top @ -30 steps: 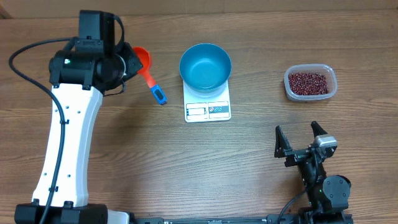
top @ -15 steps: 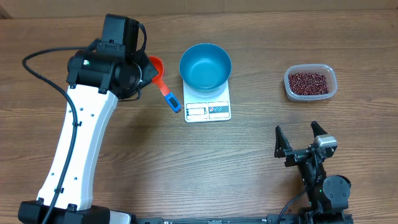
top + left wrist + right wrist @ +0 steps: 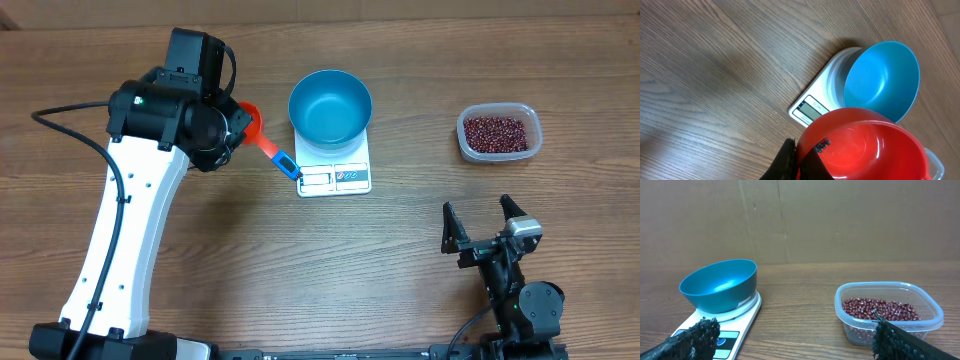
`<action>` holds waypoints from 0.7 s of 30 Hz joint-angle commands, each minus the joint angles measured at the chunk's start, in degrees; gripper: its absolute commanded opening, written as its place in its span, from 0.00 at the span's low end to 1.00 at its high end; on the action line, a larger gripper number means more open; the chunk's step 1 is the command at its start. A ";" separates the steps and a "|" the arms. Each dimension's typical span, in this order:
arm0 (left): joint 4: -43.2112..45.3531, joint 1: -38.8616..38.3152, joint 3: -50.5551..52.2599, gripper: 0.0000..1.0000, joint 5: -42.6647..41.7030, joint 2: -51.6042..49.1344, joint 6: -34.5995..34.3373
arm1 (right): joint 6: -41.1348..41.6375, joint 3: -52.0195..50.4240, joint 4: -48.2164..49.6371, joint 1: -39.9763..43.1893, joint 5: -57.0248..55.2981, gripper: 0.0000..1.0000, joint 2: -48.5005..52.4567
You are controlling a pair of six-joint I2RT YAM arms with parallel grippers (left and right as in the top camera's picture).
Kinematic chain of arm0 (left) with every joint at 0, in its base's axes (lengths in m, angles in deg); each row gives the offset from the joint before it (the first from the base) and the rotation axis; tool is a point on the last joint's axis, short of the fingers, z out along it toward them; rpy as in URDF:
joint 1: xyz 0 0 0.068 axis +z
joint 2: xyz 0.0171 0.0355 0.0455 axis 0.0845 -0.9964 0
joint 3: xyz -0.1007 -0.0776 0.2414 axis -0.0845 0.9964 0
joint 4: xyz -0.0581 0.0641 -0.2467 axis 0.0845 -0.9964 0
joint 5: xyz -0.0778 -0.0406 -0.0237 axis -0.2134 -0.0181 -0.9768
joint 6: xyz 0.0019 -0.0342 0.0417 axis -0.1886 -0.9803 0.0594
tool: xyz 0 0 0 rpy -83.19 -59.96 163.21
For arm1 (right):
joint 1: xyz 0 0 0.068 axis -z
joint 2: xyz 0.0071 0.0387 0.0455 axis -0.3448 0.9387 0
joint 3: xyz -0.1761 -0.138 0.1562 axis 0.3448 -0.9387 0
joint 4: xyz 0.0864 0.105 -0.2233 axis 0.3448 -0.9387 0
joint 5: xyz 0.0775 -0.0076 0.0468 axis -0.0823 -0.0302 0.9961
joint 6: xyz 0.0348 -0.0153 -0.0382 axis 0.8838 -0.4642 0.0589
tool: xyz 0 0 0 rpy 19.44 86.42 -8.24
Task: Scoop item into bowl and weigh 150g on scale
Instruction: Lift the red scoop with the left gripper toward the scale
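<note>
- Bright blue plastic bowl (image 3: 330,105) sits right on top of the white scale (image 3: 334,172), covering the far part of it. The display and buttons poke out on the near edge.
- The beans (image 3: 497,131) are a maroon heap inside a clear tub (image 3: 499,133), well off to the right of the scale on the wooden table (image 3: 300,270).
- The left gripper (image 3: 232,128) is clamped tight on a red scoop (image 3: 262,135), just left of the bowl.
- In the overhead view the scoop's handle runs diagonally and its blue tip lands over the scale's left edge, by the display. Can't tell if it's actually touching.
- In the left wrist view the scoop's red cup (image 3: 865,145) fills the bottom of the shot, with the bowl and scale beyond it.
- The right gripper (image 3: 483,222) is parked near the front right of the table with its fingers spread wide and nothing between them. It's well apart from the tub, which it faces.
</note>
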 commanded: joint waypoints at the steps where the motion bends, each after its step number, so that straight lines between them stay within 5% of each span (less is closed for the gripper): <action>1: 0.02 -0.22 -1.22 0.04 -0.24 0.35 -1.31 | 0.15 -0.61 0.20 -0.26 -0.42 1.00 -0.57; 21: -1.05 -0.22 -1.22 0.04 -0.26 0.35 -6.93 | 0.15 -0.61 0.20 -0.26 -0.42 1.00 -0.57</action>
